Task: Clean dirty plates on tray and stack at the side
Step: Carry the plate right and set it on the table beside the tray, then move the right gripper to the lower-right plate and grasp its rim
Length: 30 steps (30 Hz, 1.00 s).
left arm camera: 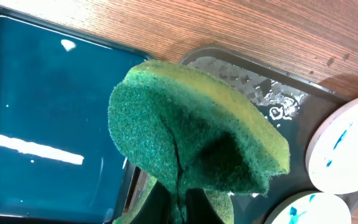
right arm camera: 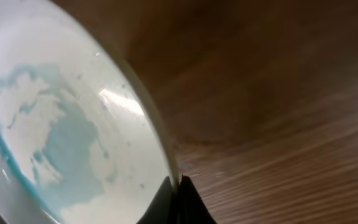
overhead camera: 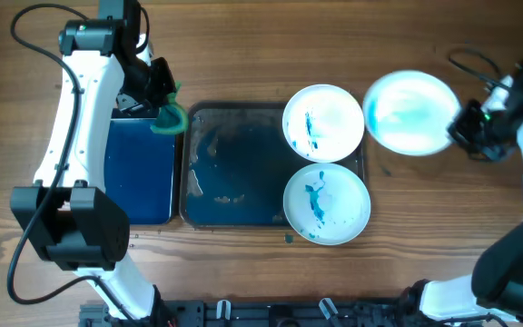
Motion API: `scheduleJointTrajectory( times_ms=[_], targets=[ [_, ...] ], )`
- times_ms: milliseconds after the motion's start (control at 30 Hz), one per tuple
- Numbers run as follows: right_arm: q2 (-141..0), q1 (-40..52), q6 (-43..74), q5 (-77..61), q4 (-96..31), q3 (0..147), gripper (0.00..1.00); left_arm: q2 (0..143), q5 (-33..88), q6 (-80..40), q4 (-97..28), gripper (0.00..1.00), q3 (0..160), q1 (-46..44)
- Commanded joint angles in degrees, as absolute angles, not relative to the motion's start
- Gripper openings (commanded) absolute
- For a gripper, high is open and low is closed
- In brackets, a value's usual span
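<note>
Cleaning in progress: the right fingers (right arm camera: 178, 194) were closed tight on the rim of 1 plate (overhead camera: 409, 112), holding it off the tray (overhead camera: 234, 173) and over the wooden surface (overhead camera: 243, 45) at the right. In the wrist view it looked tilted and lifted rather than set down. That hold appeared meant either to offer its face for wiping or to carry it toward a stacking spot at the side.

The left fingers (left arm camera: 173, 204) pinched a green sponge (left arm camera: 191, 130) folded double, so that its scouring face bulged outward. The sponge hung over the seam where the smaller glossy blue tray (overhead camera: 139, 173) met the large tray's left end, well apart from the raised plate. It seemed placed there to drip over the trays rather than the wood.

The held plate's blue paint had thinned to a pale turquoise wash across the middle, with a darker line along part of the edge, suggesting it was partly cleaned but not spotless. The other 2 plates (overhead camera: 323, 123) (overhead camera: 327, 204) lay at the tray's right end, 1 behind the other with rims just about meeting. Both overlapped the tray's rim, and each bore vivid blue streaks down its centre, judged yet to be scrubbed. The tray's dark floor was wet and streaky, with beads of water at its corner
</note>
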<state>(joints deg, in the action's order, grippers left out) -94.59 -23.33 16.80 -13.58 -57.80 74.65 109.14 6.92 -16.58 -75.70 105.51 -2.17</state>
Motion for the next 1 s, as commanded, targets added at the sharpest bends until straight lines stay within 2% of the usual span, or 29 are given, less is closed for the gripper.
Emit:
scheduleJointTrajectory(
  times_ms=[0, 167, 367, 467, 500, 600, 700, 800, 900, 967],
  targets=[
    [-93.6, -28.5, 16.1, -11.9, -50.7, 66.2, 0.04, 107.8, 6.5, -15.6, -75.7, 0.04, 106.9, -2.1],
    [-93.6, -29.4, 15.4, -12.2, -36.8, 54.0, 0.04, 107.8, 6.5, -15.4, -75.2, 0.04, 106.9, -2.1],
    [-94.1, -27.9, 16.7, -10.8, -31.1, 50.2, 0.06, 107.8, 6.5, -15.4, -74.6, 0.04, 106.9, -2.1],
    [-93.8, -27.9, 16.7, -14.3, -34.1, 52.5, 0.24, 107.8, 6.6, -15.4, -74.4, 0.04, 106.9, -2.1],
    [-93.2, -27.9, 16.7, -15.1, -39.0, 55.8, 0.38, 107.8, 6.6, -15.4, -74.4, 0.04, 106.9, -2.2],
    [-90.8, -27.9, 15.8, -16.6, -49.3, 62.6, 0.39, 107.8, 6.6, -15.4, -74.4, 0.04, 106.9, -2.4],
    [-86.9, -26.3, 8.5, -28.2, -57.3, 65.9, 0.38, 107.8, 6.6, -15.4, -74.4, 0.04, 106.9, -3.3],
    [-86.1, -20.9, 5.1, -27.0, -65.0, 65.6, 0.36, 107.8, 6.6, -15.4, -74.4, 0.04, 106.9, -4.6],
    [-86.1, -14.2, 5.2, -26.2, -66.0, 62.0, 0.32, 107.8, 6.5, -15.4, -74.1, 0.04, 106.9, -5.5],
    [-86.1, -8.2, 9.4, -20.3, -63.8, 57.9, 0.31, 107.8, 6.5, -15.4, -74.0, 0.04, 106.9, -5.7]
  ],
)
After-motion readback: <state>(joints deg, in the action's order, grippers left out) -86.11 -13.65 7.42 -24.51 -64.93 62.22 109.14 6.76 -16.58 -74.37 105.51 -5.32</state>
